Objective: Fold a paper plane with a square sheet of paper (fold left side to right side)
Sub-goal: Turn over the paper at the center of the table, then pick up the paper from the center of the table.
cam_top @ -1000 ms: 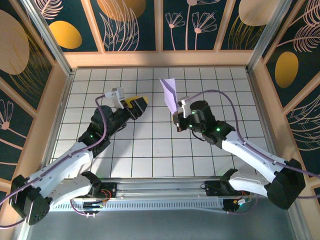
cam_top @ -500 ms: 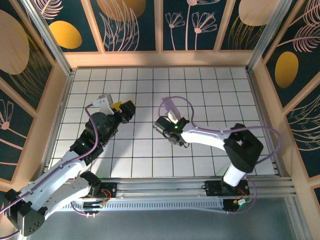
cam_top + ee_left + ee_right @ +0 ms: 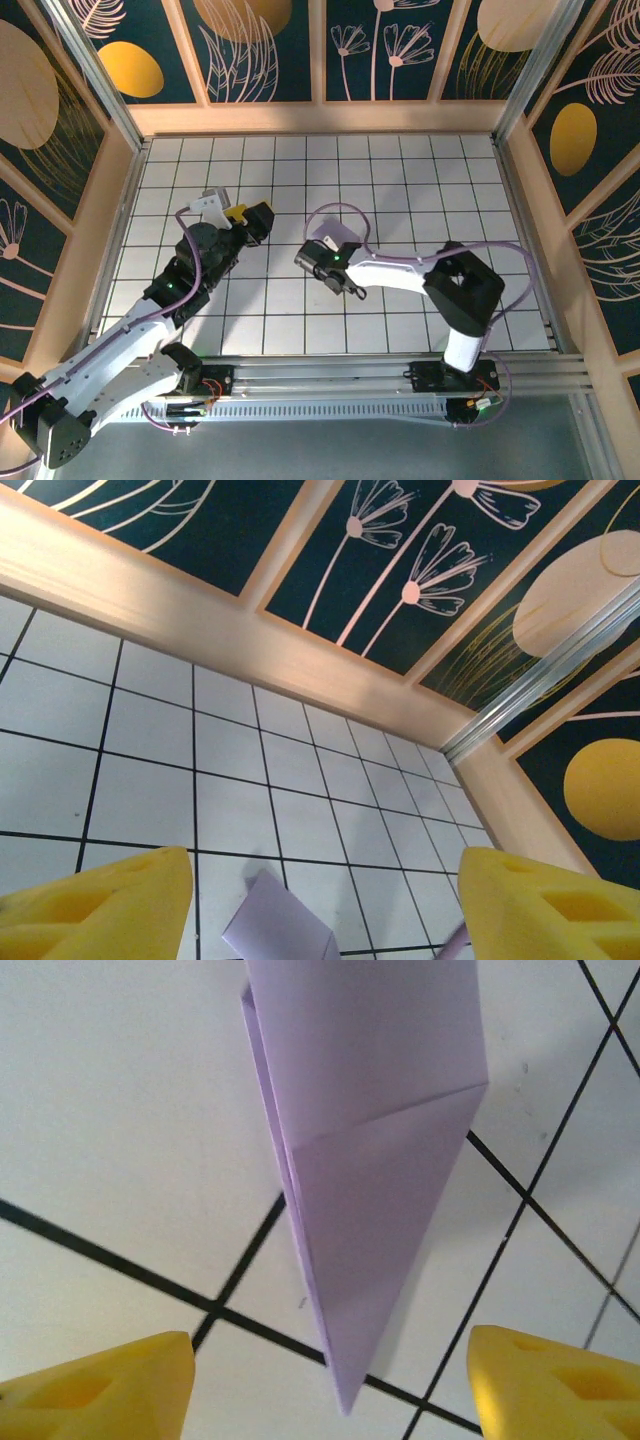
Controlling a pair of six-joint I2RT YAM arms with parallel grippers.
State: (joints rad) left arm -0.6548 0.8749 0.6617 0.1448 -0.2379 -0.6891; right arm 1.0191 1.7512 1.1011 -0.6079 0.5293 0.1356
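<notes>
Elbow bent, arm [image 3: 400,272] reaching left; right claw [image 3: 330,1345] spread over paper plane [image 3: 370,1140].

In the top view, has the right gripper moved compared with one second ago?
Yes. The right gripper has drawn back, farther from the wooden back rail.

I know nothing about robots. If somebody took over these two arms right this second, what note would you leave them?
Left gripper: open, holding nothing.
Right gripper: open, one finger on each side of the paper plane, touching nothing.
The paper plane is lavender, folded to a narrow point, and lies on the white tiles.
Done: the folding looks finished.
Left: probably lifting the plane with both arms.
</notes>
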